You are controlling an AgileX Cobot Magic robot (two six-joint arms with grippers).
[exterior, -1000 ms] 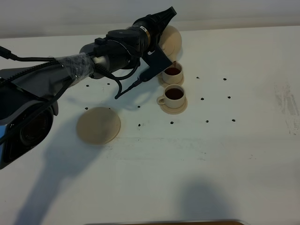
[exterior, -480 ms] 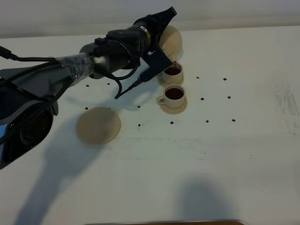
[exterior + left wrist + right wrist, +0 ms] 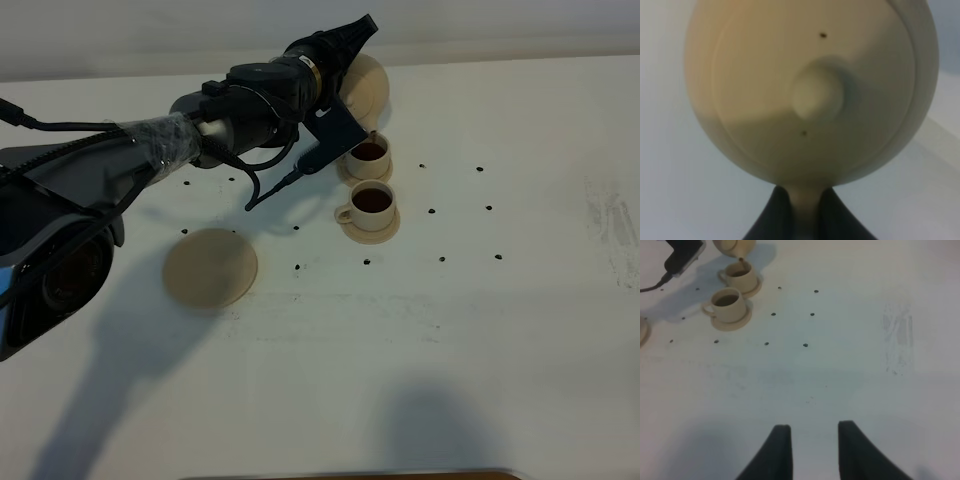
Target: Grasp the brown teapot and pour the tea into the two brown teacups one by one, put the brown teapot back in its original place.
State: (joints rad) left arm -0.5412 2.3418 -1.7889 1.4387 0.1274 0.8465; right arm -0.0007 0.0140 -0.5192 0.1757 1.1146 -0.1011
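Observation:
My left gripper point(image 3: 350, 38) is shut on the loop handle of the brown teapot point(image 3: 368, 86) and holds it tilted above the far teacup point(image 3: 368, 155), with a thin stream of tea falling from the spout. In the left wrist view the teapot point(image 3: 810, 90) fills the frame, lid knob facing the camera, and the gripper point(image 3: 802, 217) clamps the handle. The near teacup point(image 3: 372, 203) holds dark tea on its saucer. The big tan saucer disc point(image 3: 210, 267) lies bare at the left. My right gripper point(image 3: 812, 450) is open and empty, well above the table. The right wrist view also shows both cups point(image 3: 728, 301) and the teapot point(image 3: 735, 245).
The white table point(image 3: 520, 280) has small dark dots around the cups. The left arm's black cable and a flat black part point(image 3: 330, 135) hang close beside the far cup. A smudged patch point(image 3: 897, 337) marks the table at the right.

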